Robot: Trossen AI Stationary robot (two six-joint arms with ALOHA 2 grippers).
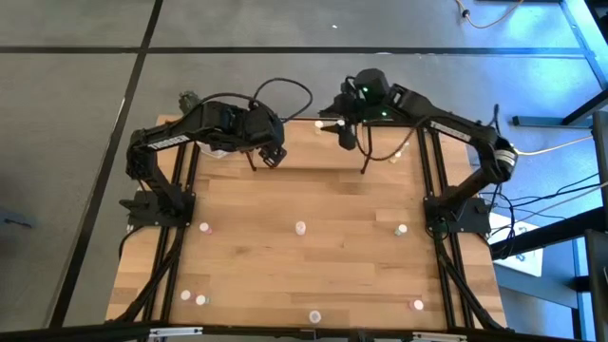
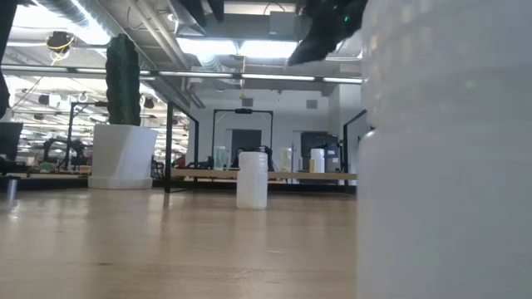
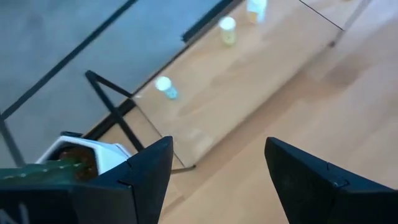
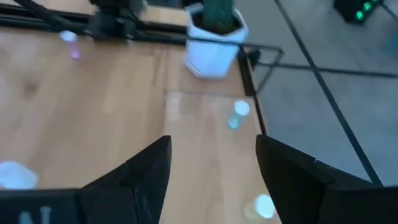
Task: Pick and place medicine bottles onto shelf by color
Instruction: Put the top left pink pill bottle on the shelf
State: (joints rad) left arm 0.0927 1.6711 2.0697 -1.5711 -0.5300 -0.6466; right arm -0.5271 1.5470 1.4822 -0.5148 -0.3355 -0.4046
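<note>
The shelf (image 1: pixel 313 152) stands at the table's far edge, a black wire rack with a light wooden floor (image 3: pixel 249 68). A green bottle (image 3: pixel 165 86) and a yellow one (image 3: pixel 227 28) stand on that floor. Several more medicine bottles stand spread over the table, among them one in the middle (image 1: pixel 301 228) and a pink one (image 1: pixel 417 305) near the front right. My left gripper (image 3: pixel 217 146) hovers open over the shelf's left end (image 1: pixel 271 152). My right gripper (image 4: pixel 213 143) hovers open above the shelf's middle (image 1: pixel 347 133). Neither has anything between its fingers.
A white hexagonal cactus pot (image 4: pixel 214 43) stands at the far left corner, beside the shelf's left end loop. Black rails (image 1: pixel 180 218) run along both table sides. In the low view a bottle (image 2: pixel 449 149) stands right in front of the camera and blocks its right half.
</note>
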